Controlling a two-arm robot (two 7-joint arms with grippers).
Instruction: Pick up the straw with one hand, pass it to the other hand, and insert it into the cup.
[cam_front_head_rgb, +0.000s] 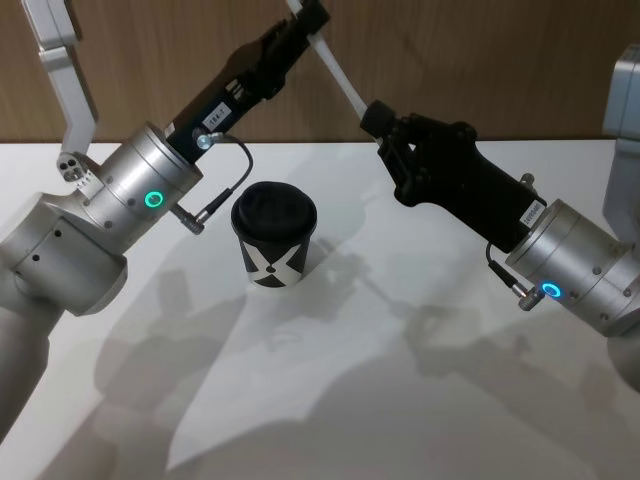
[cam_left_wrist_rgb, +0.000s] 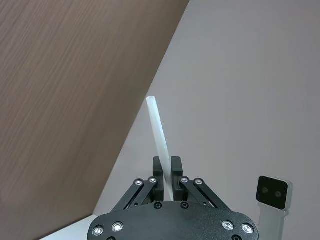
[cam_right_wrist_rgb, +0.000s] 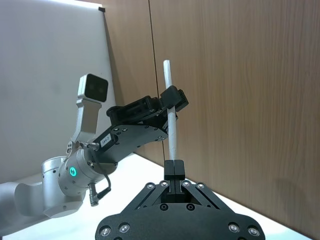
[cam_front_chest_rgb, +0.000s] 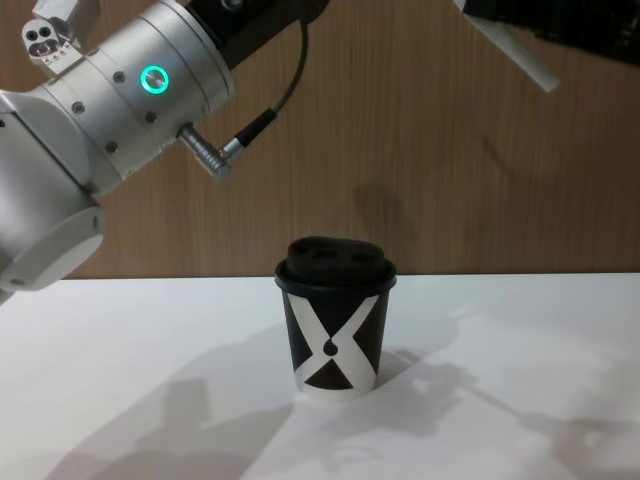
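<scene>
The white straw (cam_front_head_rgb: 335, 70) is held in the air above and behind the cup, slanting between both grippers. My left gripper (cam_front_head_rgb: 305, 18), on the silver wrist with a green ring, is closing on the straw's upper part; the left wrist view shows its fingers closing around the straw (cam_left_wrist_rgb: 156, 125). My right gripper (cam_front_head_rgb: 375, 120) is shut on the lower end, and the right wrist view shows the straw (cam_right_wrist_rgb: 171, 135) rising from my right gripper (cam_right_wrist_rgb: 173, 167) up to the left gripper (cam_right_wrist_rgb: 174, 102). The lidded black-and-white cup (cam_front_head_rgb: 274, 235) stands upright on the table (cam_front_head_rgb: 400, 400); the chest view has the cup (cam_front_chest_rgb: 335, 335) below and well to the left of the straw's free end (cam_front_chest_rgb: 515, 52).
A wood-panel wall (cam_front_head_rgb: 480, 60) runs behind the white table. The left arm's silver body (cam_front_chest_rgb: 90, 120) looms over the table's left side. A white camera post (cam_right_wrist_rgb: 91, 100) rises behind the left arm. Open tabletop lies around and in front of the cup.
</scene>
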